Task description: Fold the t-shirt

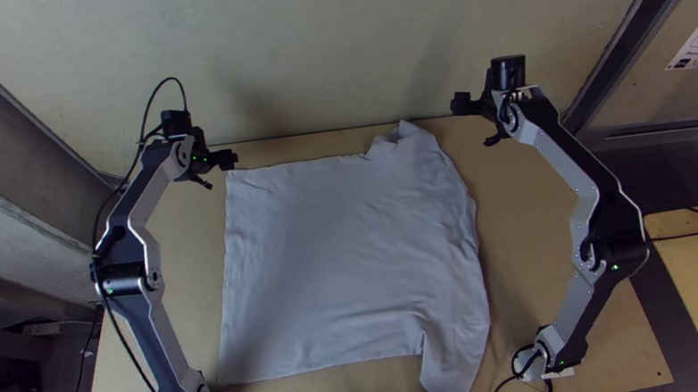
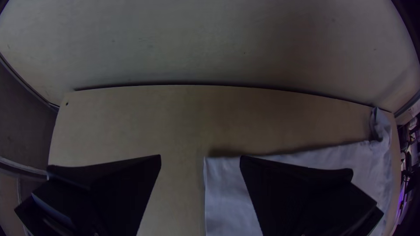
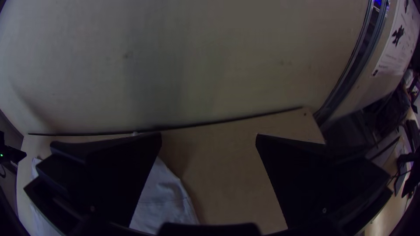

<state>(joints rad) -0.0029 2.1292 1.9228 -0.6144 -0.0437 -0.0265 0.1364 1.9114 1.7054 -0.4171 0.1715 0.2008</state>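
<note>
My left gripper (image 1: 222,173) has its fingers spread wide with nothing between them, near the t-shirt's far corner on my left; my right gripper (image 1: 472,124) is parted just as wide and equally without cloth, near the bunched sleeve (image 1: 403,139) at the far right. The pale t-shirt (image 1: 331,261) lies between my arms, its body spread mostly flat, with soft wrinkles toward the right side. The other sleeve (image 1: 458,371) points down toward my near edge of the table (image 1: 506,229) — narrowing to a tip — and past the far edge is a pale panel (image 1: 320,47)
</note>
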